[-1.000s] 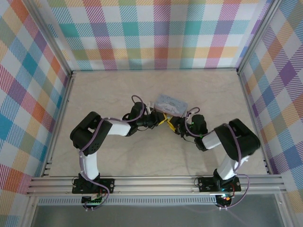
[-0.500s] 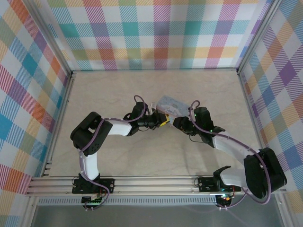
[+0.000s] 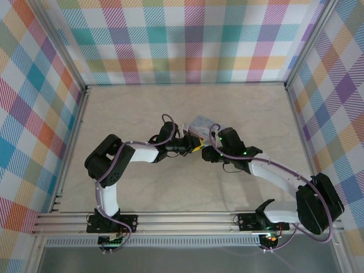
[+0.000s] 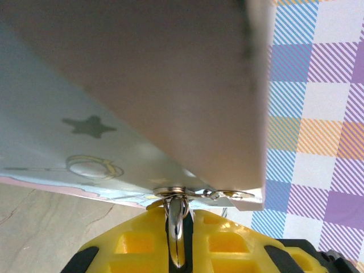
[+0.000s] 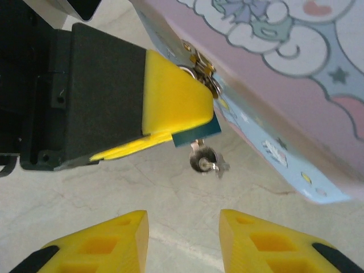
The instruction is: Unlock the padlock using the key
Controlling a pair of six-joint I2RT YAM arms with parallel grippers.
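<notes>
Pinches the padlock [image 5: 197, 132] in closed left jaws beside the star-and-cloud tin [image 5: 273, 74] at the middle of the worktop [image 3: 131, 114], key [image 5: 203, 160] poking from it, and holds right jaws part-open, empty, near the key.

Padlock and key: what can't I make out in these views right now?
- Padlock, right wrist view: the left gripper's fingers cover all but a teal corner.
- Shackle, left wrist view: clamped between the fingers, latched or released unclear.
- Key, right wrist view: small and blurred, its depth in the lock unclear.
- Top external view: both too small to pick out beside the tin.
</notes>
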